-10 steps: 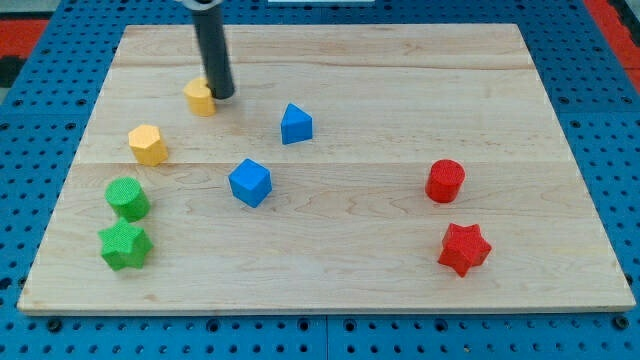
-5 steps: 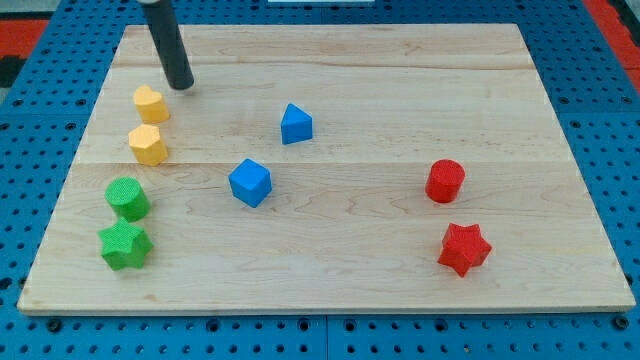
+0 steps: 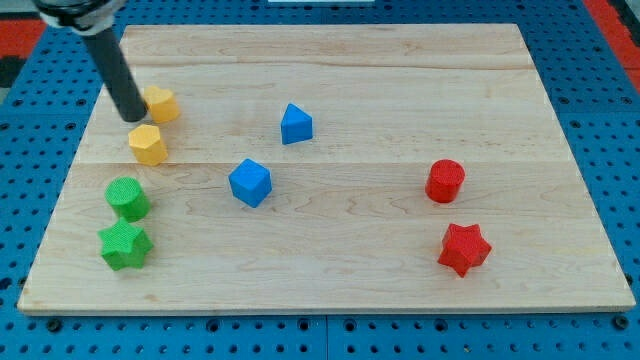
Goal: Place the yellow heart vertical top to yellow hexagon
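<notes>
Tip: touching the heart's left side.
Heart: far-left on bench, just beyond hexagon, slightly right.
Pincer: none fitted; state cannot be told.

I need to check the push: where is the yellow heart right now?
The yellow heart sits at the board's upper left, just above the yellow hexagon and slightly toward the view's right of it, with my tip against its left side.

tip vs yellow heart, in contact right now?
Touching. In the camera view my tip sits flush against the yellow heart's left side with no board visible between them; the yellow hexagon lies just below, apart from my tip.
</notes>
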